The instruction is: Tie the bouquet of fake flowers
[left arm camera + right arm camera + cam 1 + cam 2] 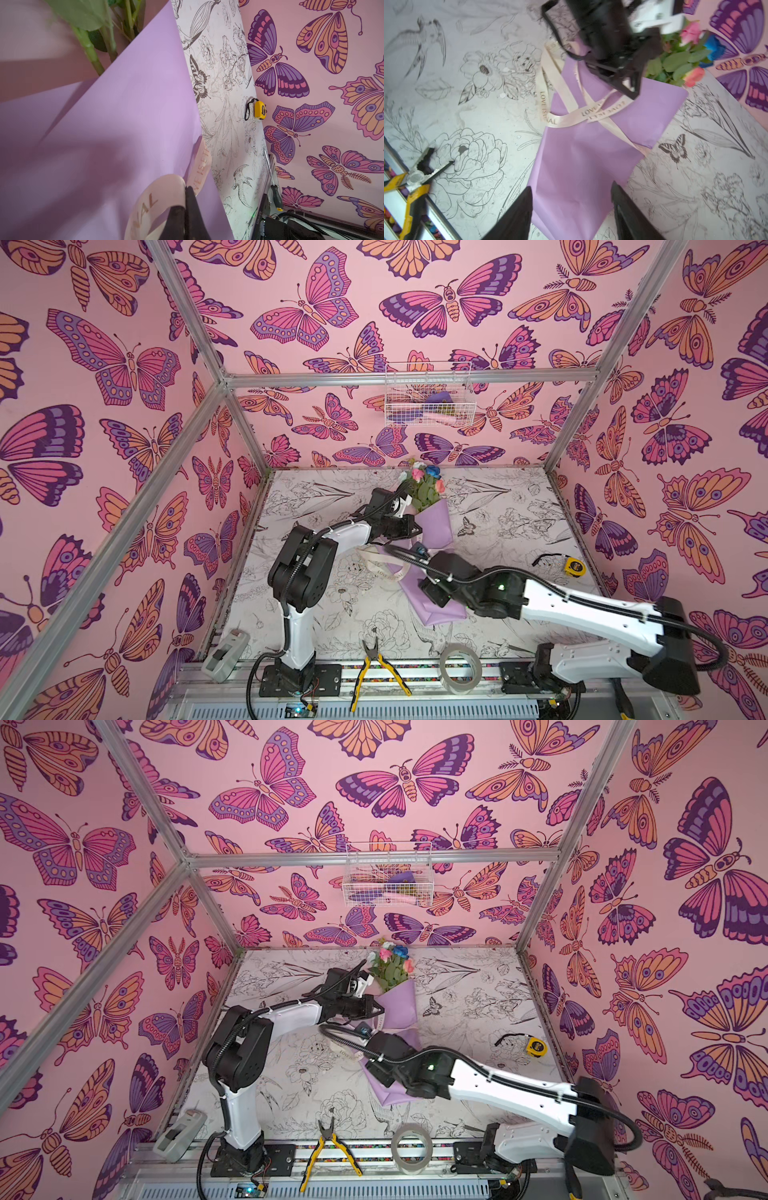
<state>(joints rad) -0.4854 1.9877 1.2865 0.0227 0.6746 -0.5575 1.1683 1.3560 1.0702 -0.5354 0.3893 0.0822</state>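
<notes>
The left gripper (632, 93) is pinched together on the cream ribbon (571, 118), a flat satin strip printed with gold letters, at the left edge of the bouquet (434, 522). The ribbon's bands cross over the lilac paper about mid-length, and a loose loop trails off the paper's left edge onto the table (519, 497). The right gripper (573, 207) hangs over the cone's narrow near end with its black, wedge-shaped fingers (527, 209) apart, one on each side of the paper; I cannot tell whether they touch it. The bouquet lies mid-table, its wide mouth toward the far wall. Its paper is smooth and matte, with straight cut edges and a few soft creases. The fake flowers (424, 483) stick out of that mouth just short of the far wall, with plastic green stems, broad leaves, and pink, coral, blue and white heads. Right of the cone the line-drawn tabletop lies open as far as a yellow tape measure (573, 565) near the right wall. The left arm fills the room to the left of the cone. Along the near edge, by the metal rail, lie yellow-handled pliers (376, 659), a clear tape roll (442, 668) and a grey dispenser (226, 655). A white wire basket (428, 364) hangs on the far butterfly-print wall.
</notes>
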